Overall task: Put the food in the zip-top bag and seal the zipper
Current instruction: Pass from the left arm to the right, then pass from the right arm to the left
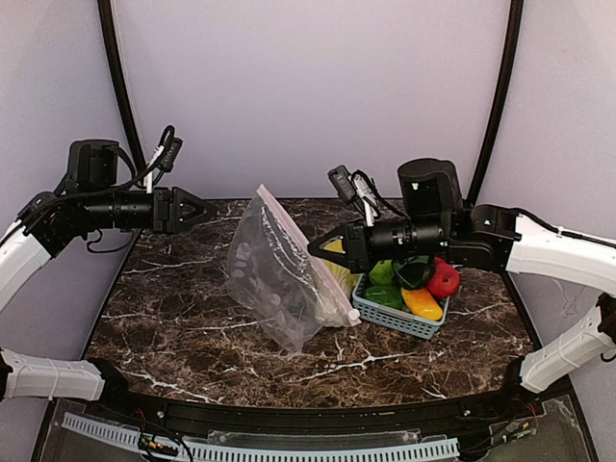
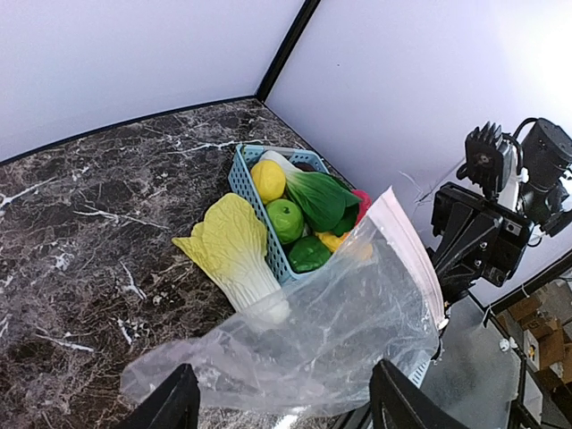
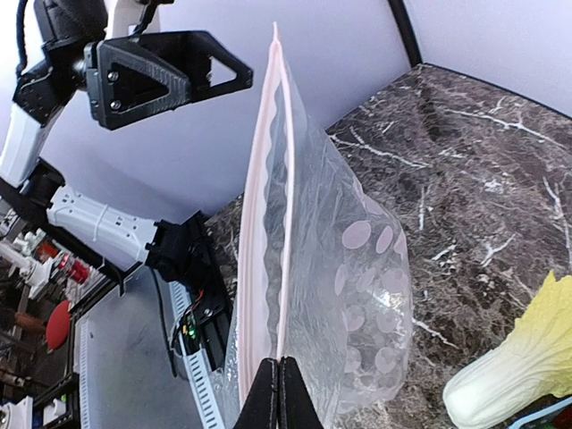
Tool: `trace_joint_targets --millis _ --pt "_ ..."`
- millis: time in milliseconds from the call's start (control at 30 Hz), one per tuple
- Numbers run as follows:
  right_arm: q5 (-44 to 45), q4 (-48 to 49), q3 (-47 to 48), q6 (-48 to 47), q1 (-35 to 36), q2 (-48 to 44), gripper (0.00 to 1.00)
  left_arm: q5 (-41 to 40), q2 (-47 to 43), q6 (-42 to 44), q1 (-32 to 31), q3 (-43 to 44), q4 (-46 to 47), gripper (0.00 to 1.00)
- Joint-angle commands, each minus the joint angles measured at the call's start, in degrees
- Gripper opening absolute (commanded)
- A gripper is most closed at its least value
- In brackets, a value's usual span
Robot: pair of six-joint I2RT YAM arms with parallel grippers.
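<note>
The clear zip-top bag (image 1: 272,274) stands on edge at mid-table, empty. My right gripper (image 1: 314,247) is shut on its mouth edge, pinching the pinkish zipper (image 3: 260,223) between the fingertips (image 3: 279,393). My left gripper (image 1: 210,209) is open and empty, raised left of the bag's top corner; in its wrist view (image 2: 286,413) the bag (image 2: 340,331) lies ahead of its spread jaws. The napa cabbage (image 2: 231,246) lies on the table beside the basket, its stem against the bag. The lemon (image 2: 267,180), green apple (image 2: 285,218), orange-yellow pepper (image 1: 422,303) and red fruit (image 1: 444,279) sit in the basket.
The light-blue slotted basket (image 1: 399,319) stands right of the bag, under my right arm, and also holds a green leafy vegetable (image 2: 317,192). The marble table (image 1: 173,308) has bare surface on the left and front. Walls close the back and sides.
</note>
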Motion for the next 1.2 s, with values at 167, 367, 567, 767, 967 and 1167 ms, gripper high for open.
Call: trace_joint_targets --millis 167,367,567,767,967,1167 --pt "14.16 -0.71 4.62 1.19 4.41 3.41 0.0 -1.47 0.2 -9.63 -4.18 -1.37 3.32 0.48" --pt "18.3 -0.51 9.0 1.77 7.67 10.04 0.0 -4.31 1.92 -15.88 -11.2 -4.6 9.29 0.5" --pt "20.37 0.46 12.04 2.97 9.53 14.76 0.0 -4.84 1.68 -21.31 -14.61 -10.27 15.09 0.52" --pt "19.97 1.74 13.59 3.43 10.1 16.83 0.0 -6.27 0.66 -23.15 -15.25 -14.3 15.2 0.52" --pt "19.44 2.38 14.2 2.91 10.57 17.31 0.0 -9.28 -0.1 -23.36 -15.23 -15.47 12.97 0.48" --pt "18.91 2.25 14.02 2.63 10.88 17.83 0.0 -8.96 0.04 -24.25 -15.21 -15.99 15.67 0.47"
